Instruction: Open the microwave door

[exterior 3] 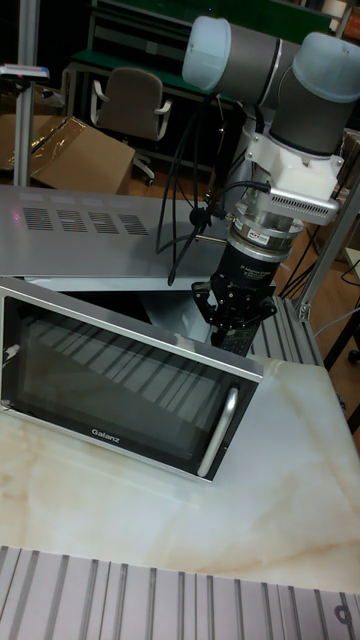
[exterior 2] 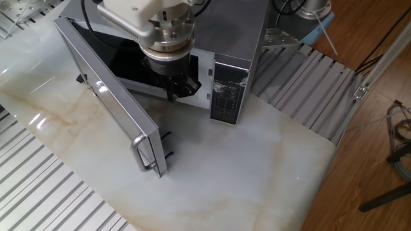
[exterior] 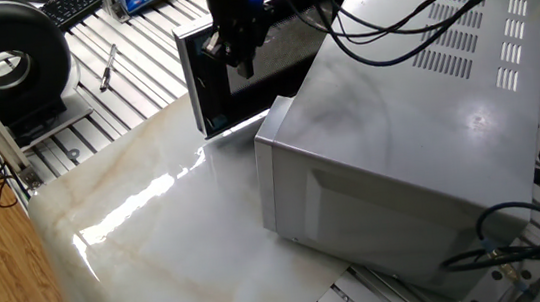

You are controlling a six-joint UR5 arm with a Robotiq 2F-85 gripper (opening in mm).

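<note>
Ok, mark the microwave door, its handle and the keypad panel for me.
microwave door (exterior 3: 110, 385): tall fixed view, on the dark window.
door handle (exterior 3: 220, 432): tall fixed view, mid-length of the silver bar.
keypad panel (exterior 2: 226, 99): the other fixed view, on the button area.

Bright, even light; sharp frames; white glare on marble tabletop (exterior: 144, 199).

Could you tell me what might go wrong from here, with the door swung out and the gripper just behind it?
1. The gripper hangs between the open door and the microwave front; a sideways move could hit the door's edge or the control panel.
2. Cables lie draped over the microwave top and could snag as the arm moves.
3. The door's handle juts over the table; a low sweep might catch it.
</note>
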